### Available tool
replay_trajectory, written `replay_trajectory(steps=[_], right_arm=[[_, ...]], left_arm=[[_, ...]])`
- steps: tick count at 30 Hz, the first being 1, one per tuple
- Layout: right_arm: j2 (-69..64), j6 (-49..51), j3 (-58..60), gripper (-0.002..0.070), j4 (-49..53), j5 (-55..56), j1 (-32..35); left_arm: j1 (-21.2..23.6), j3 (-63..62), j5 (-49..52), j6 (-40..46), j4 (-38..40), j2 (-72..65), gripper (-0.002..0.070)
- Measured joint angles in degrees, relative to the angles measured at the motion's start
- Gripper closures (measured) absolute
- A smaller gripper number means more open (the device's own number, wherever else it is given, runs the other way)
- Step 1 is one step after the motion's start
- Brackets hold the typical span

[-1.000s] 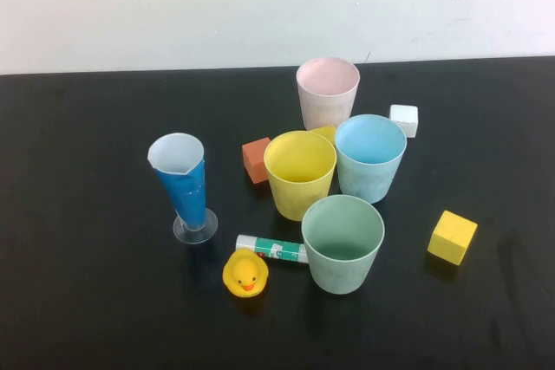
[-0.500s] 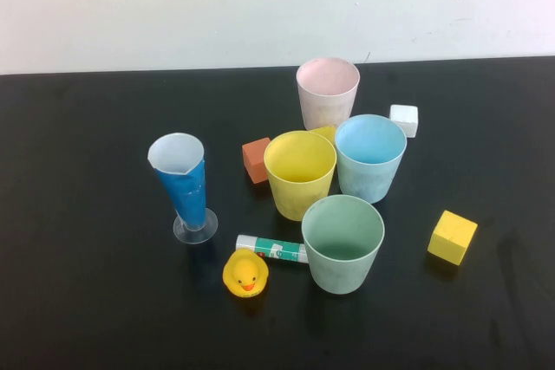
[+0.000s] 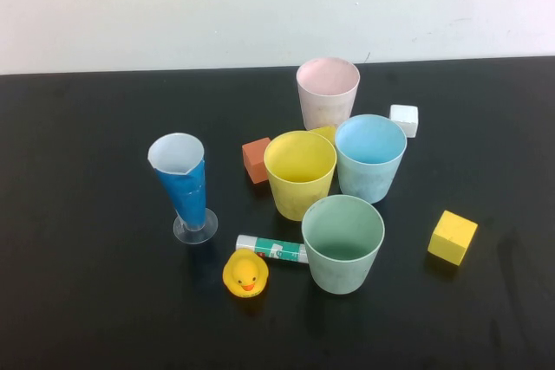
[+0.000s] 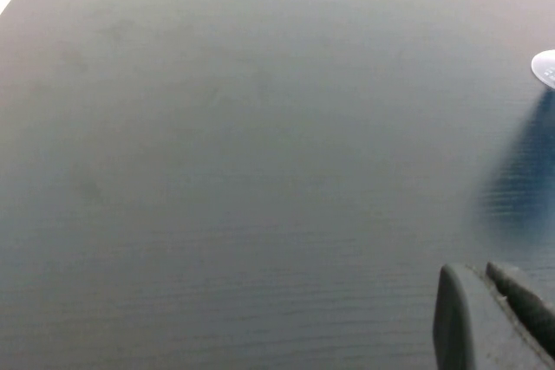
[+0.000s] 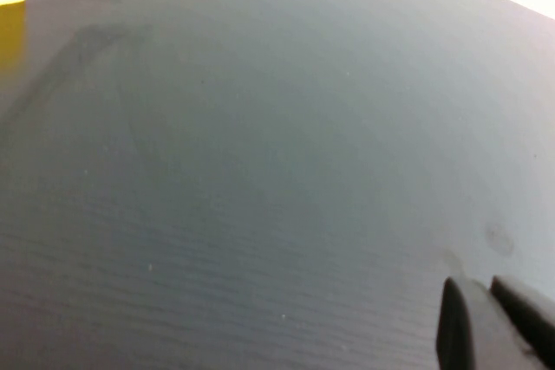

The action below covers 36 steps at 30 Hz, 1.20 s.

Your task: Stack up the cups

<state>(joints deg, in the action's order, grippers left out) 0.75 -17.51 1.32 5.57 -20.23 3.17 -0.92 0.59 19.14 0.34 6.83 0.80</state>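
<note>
While neither arm shows in the high view, each wrist view catches only a dark finger tip low in one corner over bare black table [image 3: 78, 301]. The left end effector [image 4: 490, 318] hangs above the table with the rim of the clear foot just visible at that picture's edge; its fingers are together, holding nothing. The right end effector [image 5: 494, 322] likewise hangs over bare table, with a sliver of the yellow block at that picture's corner, and its fingers are nearly together, holding nothing either.

All four cups stand upright, mouths up, clustered around the middle of the table, none nested in another. The pink cup [image 3: 327, 93] stands nearest the far edge. The light blue cup [image 3: 370, 158] is just nearer the robot and toward the right edge from it. The yellow cup [image 3: 300, 174] stands just beside the blue one on its left, very close or touching. The green cup [image 3: 342, 243] is nearest the near edge, close in front of the gap between yellow and blue.

Toward the left edge the tall blue cone glass [image 3: 182, 181] stands upright on its clear foot [image 3: 195, 229]. An orange-red block [image 3: 257, 159] lies between it and the yellow cup. A rubber duck [image 3: 245, 273] sits toward the near edge, with a green and white glue stick [image 3: 271, 249] lying flat between it and the green cup. A white block [image 3: 403, 120] lies to the right of the pink cup, and a yellow block [image 3: 452, 236] sits apart toward the right edge.
</note>
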Motion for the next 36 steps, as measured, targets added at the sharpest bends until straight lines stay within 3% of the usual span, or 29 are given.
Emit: replay_trajectory(steps=[10, 13, 18, 21, 29, 33, 36], right_arm=[[0.0, 0.0, 0.0, 0.0647, 0.0, 0.9, 0.0], [0.0, 0.9, 0.3, 0.0647, -2.0, 3.5, 0.0], [0.0, 3.6, 0.3, 0.0647, -4.5, 7.7, 0.0], [0.0, 5.2, 0.3, 0.0647, -6.4, 8.1, 0.0], [0.0, 26.3, 0.3, 0.0647, -36.9, 10.7, 0.0], [0.0, 25.5, 0.3, 0.0647, -39.4, 11.5, 0.0], [0.0, 20.0, 0.3, 0.0647, -39.6, 11.6, 0.0]], left_arm=[[0.0, 0.2, -1.0, 0.0, 3.2, 0.0, 0.0677], [0.0, 0.6, -3.8, -1.4, 14.6, 0.0, 0.0677], [0.0, 0.6, -8.0, -5.6, 47.4, 0.0, 0.0677], [0.0, 0.6, -9.7, -6.1, 58.5, 0.0, 0.0677], [0.0, 0.6, -11.6, -6.6, 63.4, 0.0, 0.0677], [0.0, 0.6, -9.3, -1.4, 63.5, 0.0, 0.0677], [0.0, 0.1, -3.7, 8.0, 63.4, 0.0, 0.0677]])
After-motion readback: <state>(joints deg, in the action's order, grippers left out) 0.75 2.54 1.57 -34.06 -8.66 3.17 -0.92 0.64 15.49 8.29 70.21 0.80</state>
